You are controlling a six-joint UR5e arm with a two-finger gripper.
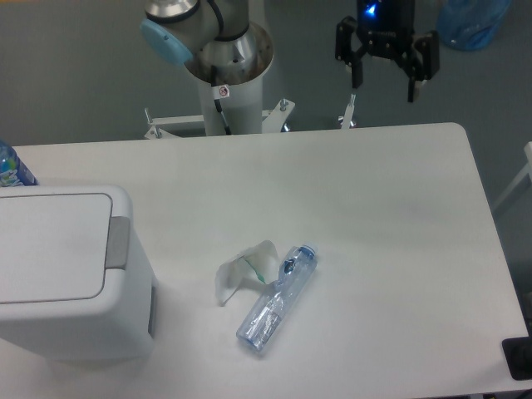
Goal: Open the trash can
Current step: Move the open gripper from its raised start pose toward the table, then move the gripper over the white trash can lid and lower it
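The trash can (58,274) is a large white boxy bin at the left edge of the table. Its flat lid panel (50,245) lies closed, with a light grey push tab (118,242) on its right side. My gripper (384,90) hangs open and empty high above the table's far edge, at the upper right, far from the bin. Its two black fingers (413,73) point down and stand apart.
A clear plastic bottle (278,297) lies on its side near the table's middle, with a torn clear label piece (241,270) beside it. A blue bottle top (12,166) shows behind the bin. The robot base (224,66) stands behind the table's far edge.
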